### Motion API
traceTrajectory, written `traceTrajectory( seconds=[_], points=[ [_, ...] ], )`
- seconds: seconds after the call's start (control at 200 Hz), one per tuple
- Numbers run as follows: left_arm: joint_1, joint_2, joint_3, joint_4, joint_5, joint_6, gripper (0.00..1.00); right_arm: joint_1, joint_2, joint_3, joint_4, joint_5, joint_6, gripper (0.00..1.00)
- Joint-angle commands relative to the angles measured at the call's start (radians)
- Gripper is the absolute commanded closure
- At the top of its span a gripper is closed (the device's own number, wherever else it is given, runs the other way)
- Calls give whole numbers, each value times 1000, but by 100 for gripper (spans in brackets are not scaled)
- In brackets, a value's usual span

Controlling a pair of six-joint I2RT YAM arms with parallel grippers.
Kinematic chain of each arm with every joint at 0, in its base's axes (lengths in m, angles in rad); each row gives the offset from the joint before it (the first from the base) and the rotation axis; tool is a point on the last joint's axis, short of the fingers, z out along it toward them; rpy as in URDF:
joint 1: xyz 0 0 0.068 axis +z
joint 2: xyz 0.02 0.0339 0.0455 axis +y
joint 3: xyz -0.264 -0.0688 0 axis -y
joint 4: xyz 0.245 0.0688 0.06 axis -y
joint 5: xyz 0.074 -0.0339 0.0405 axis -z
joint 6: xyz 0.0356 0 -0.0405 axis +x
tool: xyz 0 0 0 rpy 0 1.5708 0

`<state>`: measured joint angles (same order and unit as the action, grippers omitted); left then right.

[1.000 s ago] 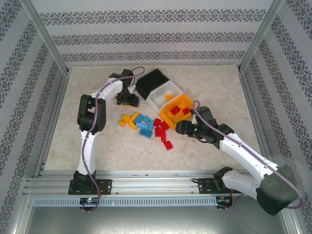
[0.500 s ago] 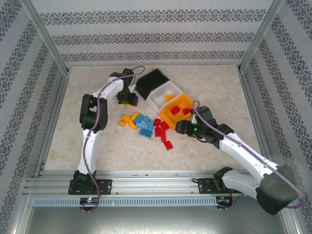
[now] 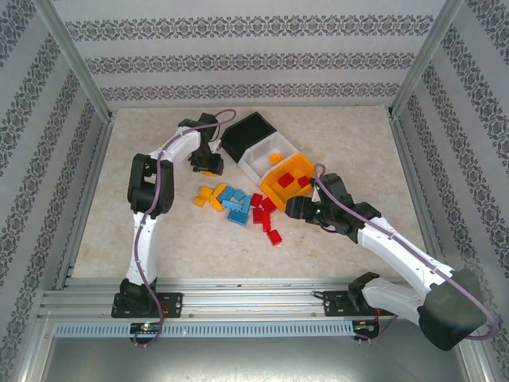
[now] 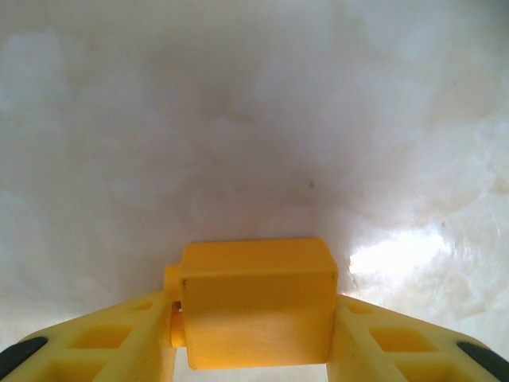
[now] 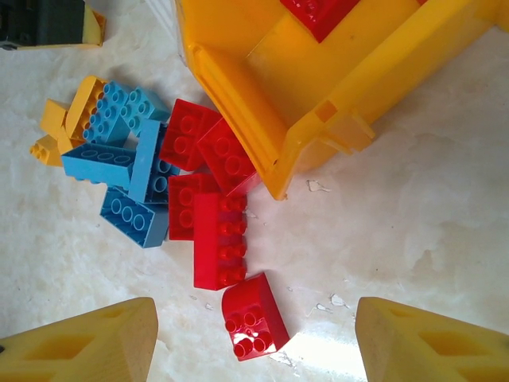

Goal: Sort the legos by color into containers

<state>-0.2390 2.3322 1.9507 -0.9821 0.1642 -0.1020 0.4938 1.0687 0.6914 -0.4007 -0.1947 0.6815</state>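
My left gripper is down on the table left of the black bin, shut on an orange-yellow lego that sits squeezed between both fingers. The white bin holds a yellow brick. In the orange bin lie red bricks. A loose pile lies on the table: yellow bricks, blue bricks and red bricks. My right gripper hangs open over a small rounded red brick, its fingers well apart on either side, beside the orange bin's front lip.
Patterned walls and metal posts enclose the marble table. An aluminium rail runs along the near edge by the arm bases. Bare tabletop lies to the far left and the right of the bins.
My left gripper's fingers have closed in on the yellow lego. The right arm and the pile have not moved.
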Motion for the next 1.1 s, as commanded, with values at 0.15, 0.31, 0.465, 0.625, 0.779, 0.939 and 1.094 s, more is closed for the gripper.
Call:
traceTrajectory(
  seconds=[0.15, 0.31, 0.465, 0.625, 0.779, 0.939, 1.094],
  points=[
    [6, -191, -58, 18, 95, -60, 52, 8, -35, -7, 5, 27, 0, 33],
    [4, -297, -138, 122, 250, -170, 52, 1, -68, -10, -18, 44, -10, 33],
    [-44, -343, -199, 253, 383, -294, 52, -27, -109, -19, -43, 45, -18, 32],
    [-133, -289, -145, 310, 387, -354, 52, -50, -142, -33, -58, 34, -19, 32],
    [-195, -181, -24, 284, 329, -351, 52, -57, -167, -50, -64, 28, -12, 32],
    [-234, -82, 88, 235, 272, -338, 52, -62, -193, -67, -76, 25, -11, 32],
    [-246, -9, 161, 196, 237, -327, 51, -67, -204, -76, -81, 19, -14, 32]
  ],
)
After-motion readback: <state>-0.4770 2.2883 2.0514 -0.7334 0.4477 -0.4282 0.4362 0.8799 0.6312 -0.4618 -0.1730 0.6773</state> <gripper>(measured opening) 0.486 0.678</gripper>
